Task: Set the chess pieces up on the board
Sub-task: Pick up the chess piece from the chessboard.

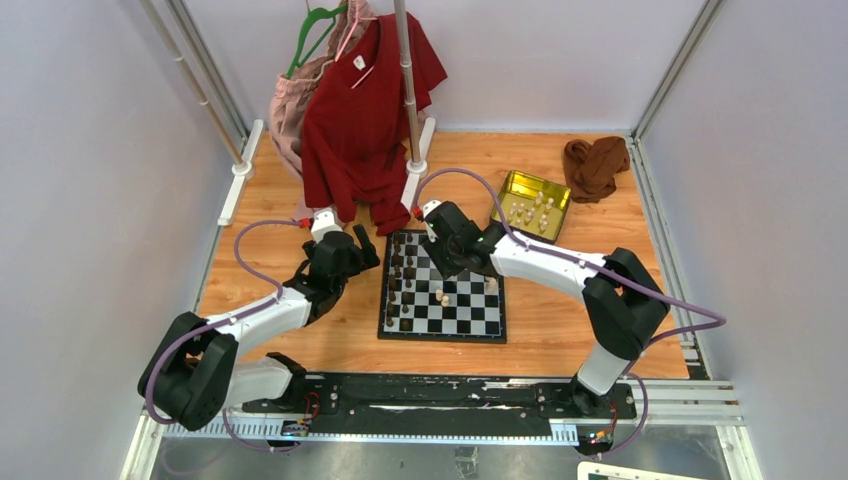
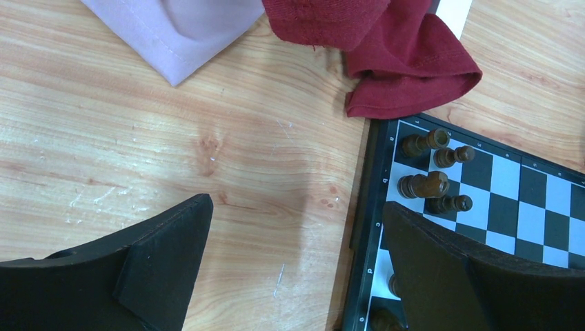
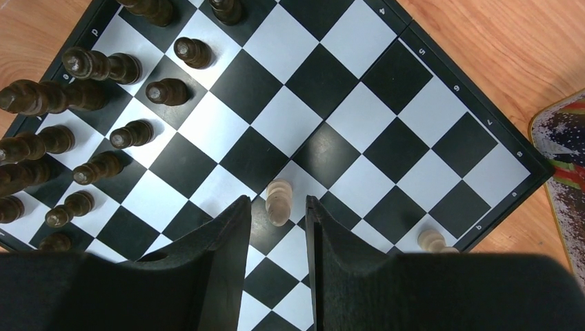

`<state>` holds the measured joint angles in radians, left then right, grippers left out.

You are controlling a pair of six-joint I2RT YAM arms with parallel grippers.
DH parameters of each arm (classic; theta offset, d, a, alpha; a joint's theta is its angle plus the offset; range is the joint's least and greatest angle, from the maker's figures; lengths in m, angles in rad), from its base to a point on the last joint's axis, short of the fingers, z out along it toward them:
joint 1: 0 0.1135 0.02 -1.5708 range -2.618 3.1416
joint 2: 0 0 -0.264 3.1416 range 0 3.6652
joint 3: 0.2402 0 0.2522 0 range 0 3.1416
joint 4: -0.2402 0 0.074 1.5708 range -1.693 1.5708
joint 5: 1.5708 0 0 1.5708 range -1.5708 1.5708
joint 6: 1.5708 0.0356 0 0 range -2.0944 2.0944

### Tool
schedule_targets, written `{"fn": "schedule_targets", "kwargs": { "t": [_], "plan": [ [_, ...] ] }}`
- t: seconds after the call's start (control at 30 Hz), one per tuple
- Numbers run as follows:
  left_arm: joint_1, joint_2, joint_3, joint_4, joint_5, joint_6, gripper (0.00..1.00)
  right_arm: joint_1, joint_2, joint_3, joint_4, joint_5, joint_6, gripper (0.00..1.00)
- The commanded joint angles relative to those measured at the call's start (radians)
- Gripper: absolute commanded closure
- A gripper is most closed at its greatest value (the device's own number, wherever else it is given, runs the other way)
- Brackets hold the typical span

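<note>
Right tool (image 3: 276, 201) hangs over the chessboard (image 3: 386, 138), jaws narrowed to a slim gap. A cream pawn (image 3: 279, 202) stands between the tips with space on either side, so it is not gripped. The pawn is probably light, hard, smooth turned wood that tips easily; a square pinch at the neck should suit it. Ahead and left of this tool the dark pieces (image 3: 90, 96) stand in crowded rows. Ahead and right the squares are bare, with a second cream pawn (image 3: 432, 240) near the rim. Left tool (image 2: 295, 205), jaws wide and empty, hovers over the wooden surface (image 2: 172, 152) beside the board's edge, with a red shirt (image 2: 407, 62) ahead.
</note>
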<state>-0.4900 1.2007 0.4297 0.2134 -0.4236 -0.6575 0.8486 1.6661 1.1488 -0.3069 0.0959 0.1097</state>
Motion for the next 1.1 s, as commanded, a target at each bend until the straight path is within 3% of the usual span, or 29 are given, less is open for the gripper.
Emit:
{"fn": "schedule_targets", "kwargs": {
  "t": [0.0,0.4,0.7,1.07],
  "plan": [
    [0.008,-0.012,-0.003,0.027,-0.027,0.010,0.00,0.015,0.019,-0.007,-0.003,-0.010,0.014,0.61],
    [0.008,-0.003,-0.005,0.032,-0.029,0.013,0.00,0.014,0.045,-0.016,0.004,-0.007,0.019,0.66],
    [0.009,0.002,-0.005,0.034,-0.029,0.013,0.00,0.013,0.035,-0.017,0.003,0.002,0.020,1.00],
    [0.008,-0.013,-0.006,0.032,-0.030,0.019,0.00,0.017,-0.087,-0.026,-0.043,0.047,0.013,1.00]
  ]
}}
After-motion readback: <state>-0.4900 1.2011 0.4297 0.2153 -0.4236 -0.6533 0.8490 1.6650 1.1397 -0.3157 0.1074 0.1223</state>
